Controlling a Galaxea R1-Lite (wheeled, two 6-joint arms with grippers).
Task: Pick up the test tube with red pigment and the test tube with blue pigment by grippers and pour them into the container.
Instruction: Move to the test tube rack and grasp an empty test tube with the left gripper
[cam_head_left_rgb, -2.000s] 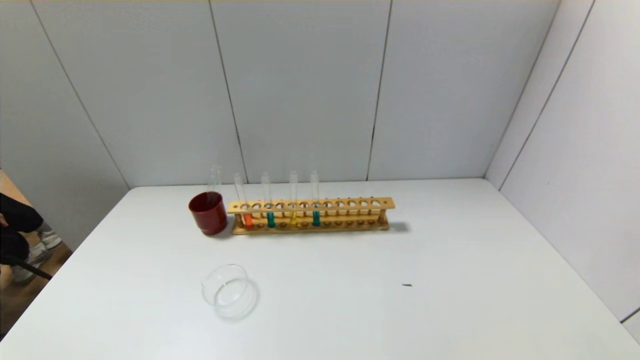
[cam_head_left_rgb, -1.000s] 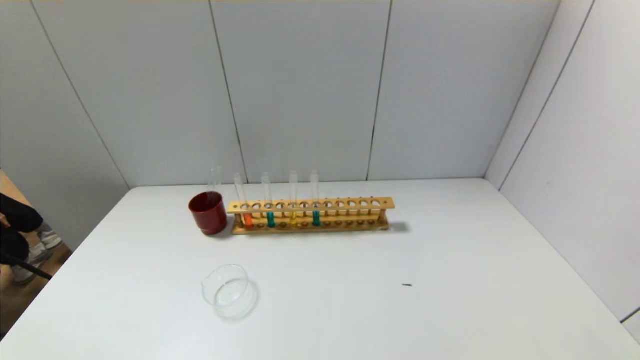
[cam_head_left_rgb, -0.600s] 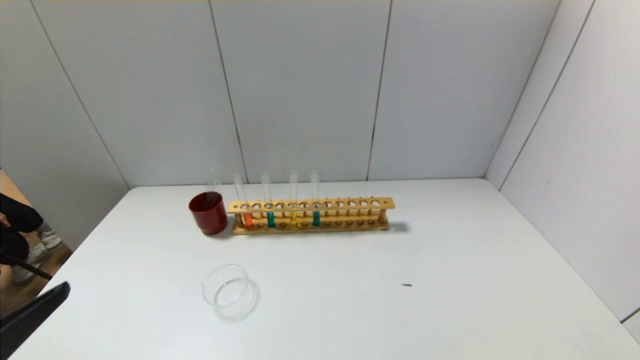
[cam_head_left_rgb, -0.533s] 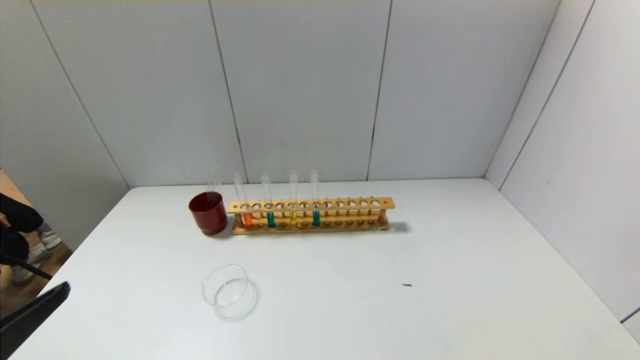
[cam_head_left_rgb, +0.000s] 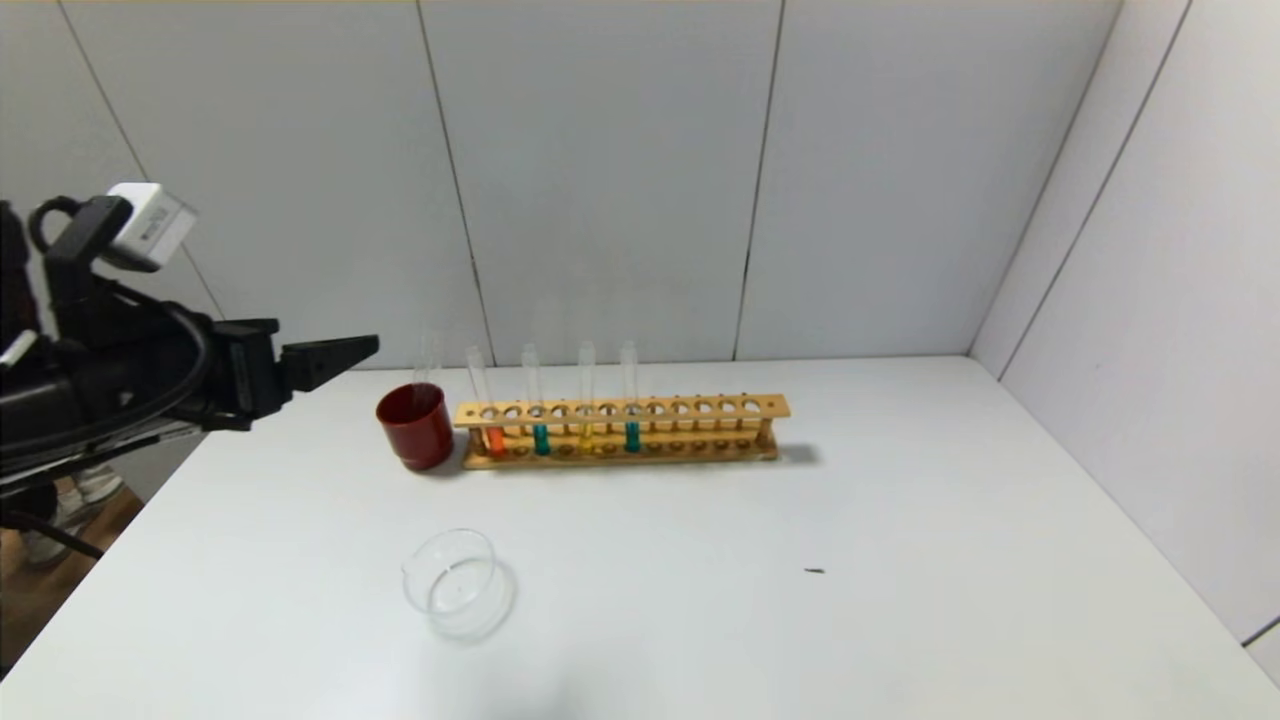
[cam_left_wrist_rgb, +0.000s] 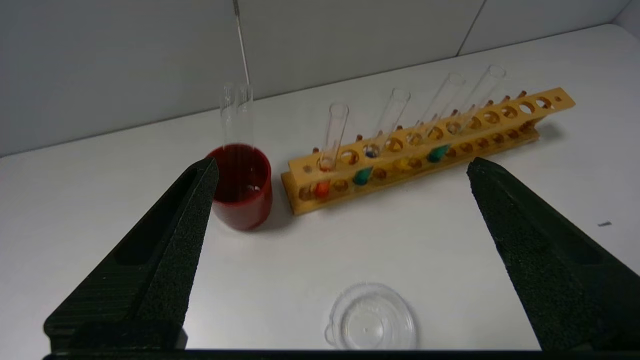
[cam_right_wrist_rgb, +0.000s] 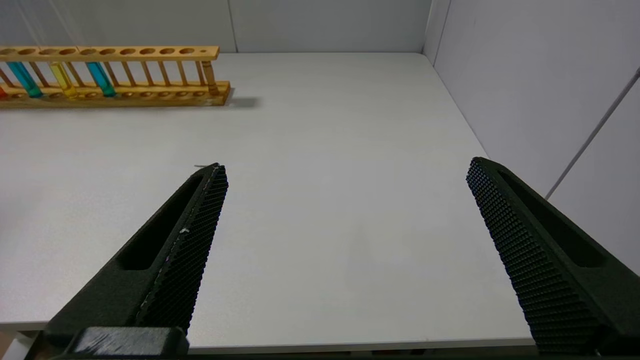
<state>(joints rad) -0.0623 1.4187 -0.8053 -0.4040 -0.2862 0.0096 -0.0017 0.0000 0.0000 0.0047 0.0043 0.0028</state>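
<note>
The test tube with red pigment (cam_head_left_rgb: 494, 438) stands at the left end of a wooden rack (cam_head_left_rgb: 700, 408); it also shows in the left wrist view (cam_left_wrist_rgb: 322, 189). Two tubes with blue pigment (cam_head_left_rgb: 541, 438) (cam_head_left_rgb: 632, 436) stand in the same rack, with a yellow one between them. The clear glass container (cam_head_left_rgb: 455, 585) sits on the table in front, and shows in the left wrist view (cam_left_wrist_rgb: 370, 322). My left gripper (cam_head_left_rgb: 345, 352) (cam_left_wrist_rgb: 342, 165) is open and empty, raised left of the rack and pointing toward it. My right gripper (cam_right_wrist_rgb: 347, 165) is open and empty over the table's near right part.
A dark red cup (cam_head_left_rgb: 415, 428) holding two empty glass tubes (cam_left_wrist_rgb: 236, 115) stands just left of the rack. A yellow-liquid tube (cam_head_left_rgb: 586, 435) is in the rack. Grey walls close the back and right. A small dark speck (cam_head_left_rgb: 814, 570) lies on the white table (cam_head_left_rgb: 900, 520).
My left arm has risen from the lower left corner into view and now hangs high at the left, level with the tube tops. The tubes, cup and dish have not moved.
</note>
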